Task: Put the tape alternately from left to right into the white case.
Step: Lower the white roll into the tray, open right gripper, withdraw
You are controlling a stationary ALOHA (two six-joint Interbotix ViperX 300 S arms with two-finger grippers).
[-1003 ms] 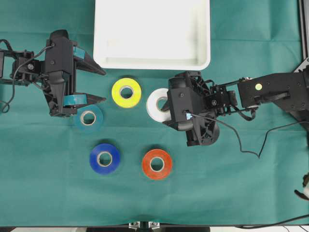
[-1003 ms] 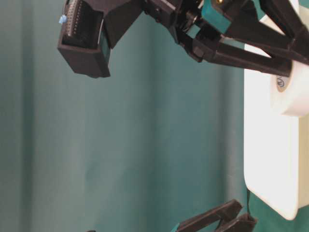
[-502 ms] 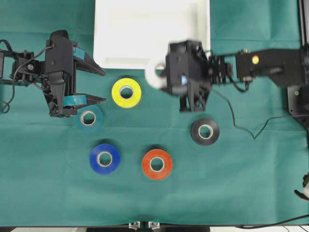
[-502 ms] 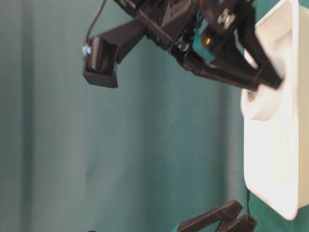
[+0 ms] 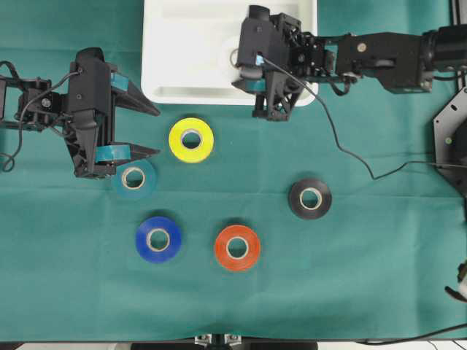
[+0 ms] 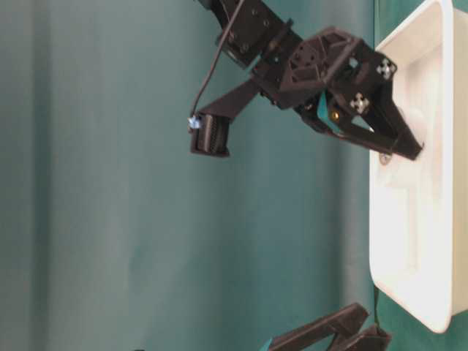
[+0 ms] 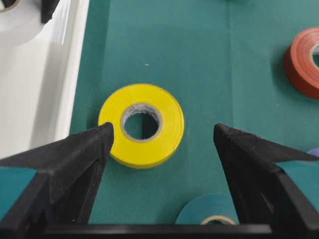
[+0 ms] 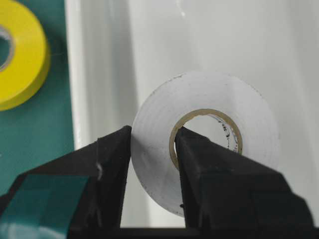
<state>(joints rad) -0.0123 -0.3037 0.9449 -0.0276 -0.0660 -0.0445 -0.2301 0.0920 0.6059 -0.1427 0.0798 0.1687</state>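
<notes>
From overhead, we saw the right gripper (image 5: 244,62) reach over the shallow white plastic case (image 5: 182,93) at twelve o'clock on the green cloth-covered table (image 5: 365,277), its jaws clamped on the glossy white tape roll (image 5: 235,57), which hung inside the case's rim. The left gripper (image 5: 149,130), at nine o'clock, stood with jaws wide apart and nothing between them. Five rolls lay flat on the cloth: the yellow tape roll (image 5: 191,140) just below the case, the teal tape roll (image 5: 133,178) partly under the lower finger of the left gripper, the blue tape roll (image 5: 158,239) at seven o'clock, the orange-red tape roll (image 5: 237,248) at six o'clock, and the black tape roll (image 5: 310,198) at four o'clock.

At table level, we caught the right gripper (image 6: 402,146) at two o'clock, finger ends over the case (image 6: 409,292) and the white roll (image 6: 411,139) barely distinct against the tray.

Through the left wrist camera, we looked between two spread black fingers (image 7: 75,159) at the yellow roll (image 7: 142,125) lying centre frame, the case wall (image 7: 70,89) at nine o'clock, the orange-red roll (image 7: 303,62) at three o'clock and the teal roll (image 7: 207,214) at six o'clock.

Through the right wrist camera, we saw one finger (image 8: 107,169) pressed to the outside of the white roll (image 8: 209,99) and the other set inside its core, pinching the roll's wall above the case floor (image 8: 199,30), with the yellow roll (image 8: 20,59) at ten o'clock.
</notes>
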